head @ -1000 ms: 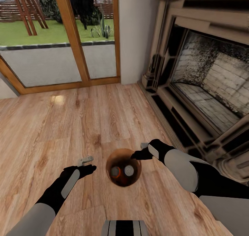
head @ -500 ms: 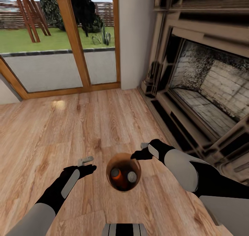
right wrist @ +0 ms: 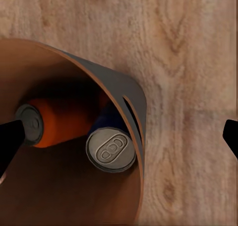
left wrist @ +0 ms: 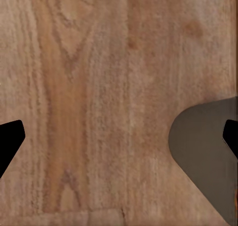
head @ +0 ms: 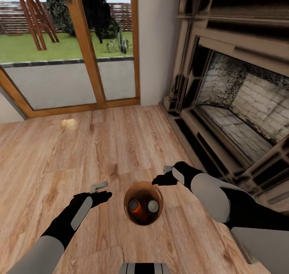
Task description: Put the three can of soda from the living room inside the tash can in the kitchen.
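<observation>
The trash can point(head: 143, 203) stands on the wood floor between my two arms, grey outside and tan-brown inside. In it lie an orange soda can point(right wrist: 59, 119) and a dark blue soda can point(right wrist: 111, 146), their silver tops facing up; I cannot make out a third can. My right gripper point(head: 162, 174) hovers open just beyond the bin's rim point(right wrist: 130, 107), nothing between its fingers. To the bin's left, my left gripper point(head: 102, 189) is open over bare floor, with the bin's grey wall point(left wrist: 203, 151) beside one fingertip.
A dark ornate fireplace point(head: 241, 105) with a raised hearth runs along the right. Wood-framed glass doors point(head: 68, 49) to the garden close off the far wall. Open floorboards point(head: 60, 153) stretch ahead and to the left.
The whole view has shifted, so the camera moved. The bin has stayed between my arms, and the orange can's top has shifted a little inside it. Both grippers stay open.
</observation>
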Tool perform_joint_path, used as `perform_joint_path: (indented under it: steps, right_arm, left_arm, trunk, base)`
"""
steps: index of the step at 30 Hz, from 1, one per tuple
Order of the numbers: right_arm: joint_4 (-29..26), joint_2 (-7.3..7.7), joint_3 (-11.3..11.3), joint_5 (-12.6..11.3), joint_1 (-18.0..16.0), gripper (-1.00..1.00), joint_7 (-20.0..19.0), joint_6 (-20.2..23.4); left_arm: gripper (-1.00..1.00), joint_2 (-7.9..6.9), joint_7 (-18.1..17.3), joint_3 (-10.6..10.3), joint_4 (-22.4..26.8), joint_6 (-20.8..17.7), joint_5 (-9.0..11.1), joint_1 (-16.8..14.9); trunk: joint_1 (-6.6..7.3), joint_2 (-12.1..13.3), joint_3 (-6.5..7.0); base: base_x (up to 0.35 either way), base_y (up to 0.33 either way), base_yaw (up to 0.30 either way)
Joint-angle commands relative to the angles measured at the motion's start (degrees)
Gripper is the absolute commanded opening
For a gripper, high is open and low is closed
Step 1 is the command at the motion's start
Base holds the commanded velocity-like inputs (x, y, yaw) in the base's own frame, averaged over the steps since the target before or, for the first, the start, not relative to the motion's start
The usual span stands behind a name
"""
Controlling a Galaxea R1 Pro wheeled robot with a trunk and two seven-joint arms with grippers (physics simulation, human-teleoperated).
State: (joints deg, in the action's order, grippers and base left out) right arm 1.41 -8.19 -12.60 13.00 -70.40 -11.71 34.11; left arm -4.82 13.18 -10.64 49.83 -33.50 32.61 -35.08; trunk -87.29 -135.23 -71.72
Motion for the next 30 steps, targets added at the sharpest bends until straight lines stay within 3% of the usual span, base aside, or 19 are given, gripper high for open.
perform_joint_path:
  steps: [1,18,24,30]
  right_arm:
    - [0.00,0.00,0.01,0.01,0.00,1.00,0.02,0.00]
    - [0.00,0.34,0.03,0.01,0.02,1.00,0.62,-0.13]
    - [0.00,0.76,0.03,0.01,1.38,1.00,0.71,-4.55]
    - [0.04,0.80,0.03,0.01,1.90,1.00,0.88,-5.67]
  left_arm:
    - [1.00,0.00,0.00,0.00,0.00,-0.02,0.00,0.01]
    - [1.00,-0.28,0.00,0.06,-0.09,-0.03,0.00,0.01]
    - [1.00,-0.35,0.05,0.08,-0.40,0.01,0.00,0.01]
    - [1.00,-0.36,0.06,0.16,-0.67,0.01,0.00,0.02]
  trunk:
    - [0.22,0.42,0.18]
    - [3.96,7.24,3.24]
    - [5.28,9.64,4.31]
    - [6.59,12.05,5.39]
  base:
    - [0.000,0.000,0.000]
    - [0.000,0.000,0.000]
    - [0.000,0.000,0.000]
    - [0.000,0.000,0.000]
